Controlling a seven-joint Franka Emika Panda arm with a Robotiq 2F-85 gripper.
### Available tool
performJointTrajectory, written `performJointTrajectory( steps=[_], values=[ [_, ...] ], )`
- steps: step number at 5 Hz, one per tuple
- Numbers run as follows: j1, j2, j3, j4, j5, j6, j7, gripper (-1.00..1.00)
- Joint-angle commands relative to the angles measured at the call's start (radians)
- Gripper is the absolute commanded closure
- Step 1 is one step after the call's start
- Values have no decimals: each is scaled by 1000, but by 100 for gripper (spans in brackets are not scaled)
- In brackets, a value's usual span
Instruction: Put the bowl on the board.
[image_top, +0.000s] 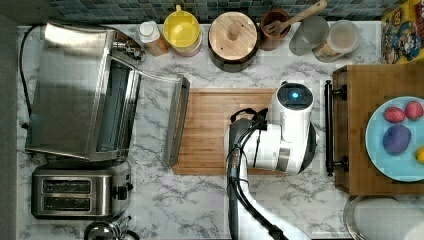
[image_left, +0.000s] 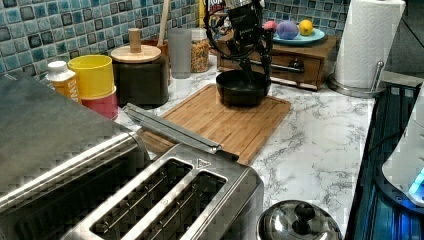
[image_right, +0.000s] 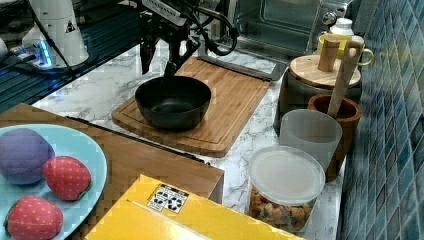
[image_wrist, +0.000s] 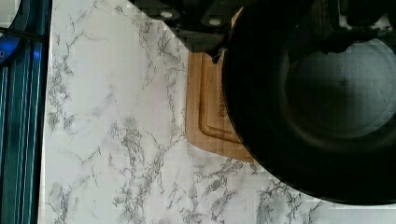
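Gripper fingers hang half open above the rim of the bowl, not yet down around it. This bowl is small, round and black, dark inside and out. It sits upright, mouth up, on the board, at the end nearest the darker tray, directly beneath the gripper.
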Motion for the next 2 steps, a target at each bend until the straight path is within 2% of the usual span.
performJointTrajectory(
  steps=[1,2],
  values=[
    [16,-44,24,101,10,-14,-66,0],
    [7,-44,33,101,9,-14,-65,0]
  ],
)
